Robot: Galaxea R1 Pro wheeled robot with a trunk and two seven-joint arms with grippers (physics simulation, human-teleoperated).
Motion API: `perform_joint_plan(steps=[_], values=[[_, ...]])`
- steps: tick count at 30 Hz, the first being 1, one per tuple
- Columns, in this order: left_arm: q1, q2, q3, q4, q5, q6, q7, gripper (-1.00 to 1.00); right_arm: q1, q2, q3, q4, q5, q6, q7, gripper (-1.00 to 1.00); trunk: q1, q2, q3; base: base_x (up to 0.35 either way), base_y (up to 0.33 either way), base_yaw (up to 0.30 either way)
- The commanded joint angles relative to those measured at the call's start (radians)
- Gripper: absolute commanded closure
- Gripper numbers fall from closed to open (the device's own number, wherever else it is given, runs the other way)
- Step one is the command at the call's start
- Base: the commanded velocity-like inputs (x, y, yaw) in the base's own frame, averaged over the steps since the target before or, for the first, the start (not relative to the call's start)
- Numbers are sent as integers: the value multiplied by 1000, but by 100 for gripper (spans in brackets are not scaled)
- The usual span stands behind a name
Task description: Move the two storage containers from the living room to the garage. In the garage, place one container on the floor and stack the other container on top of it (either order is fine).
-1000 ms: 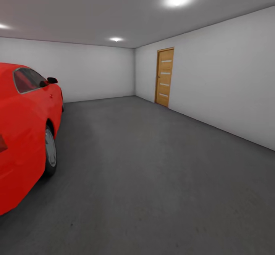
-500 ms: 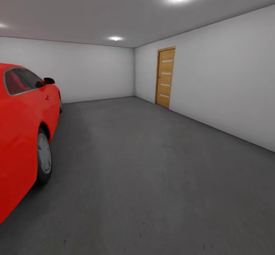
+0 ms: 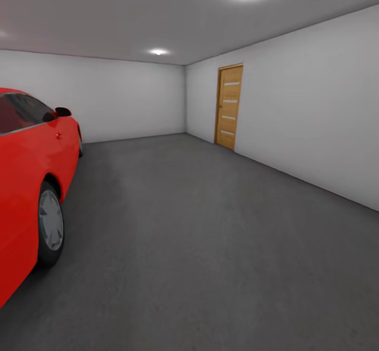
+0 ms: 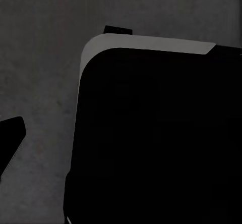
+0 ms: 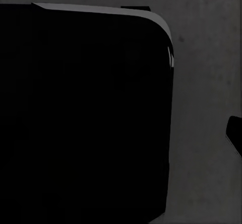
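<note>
Presently the garage floor (image 3: 210, 246) lies beside the red car (image 3: 26, 182); containers judged rigid, not in view; tool state cannot be told.

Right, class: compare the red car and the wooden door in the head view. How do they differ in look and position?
The red car is glossy and curved; the wooden door is flat, tan, with pale horizontal strips. The car sits near, at the view's left edge, cut off by it; the door stands farther off, in the right-hand wall, whole. The car rests on the grey floor, and the door's foot meets that floor.
</note>
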Motion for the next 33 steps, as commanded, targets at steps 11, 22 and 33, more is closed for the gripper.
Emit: perform_joint_plan(steps=[11,22,33], values=[[0,0,0,0,7,-2,1,-100,0,0,0,2,0,-4,0,-100,1,0,-1,321,0,0],[0,0,0,0,7,-2,1,-100,0,0,0,2,1,-4,0,-100,1,0,-1,321,0,0],[0,-1,0,0,7,-2,1,-100,0,0,0,2,-1,-7,0,-100,1,0,-1,321,0,0]])
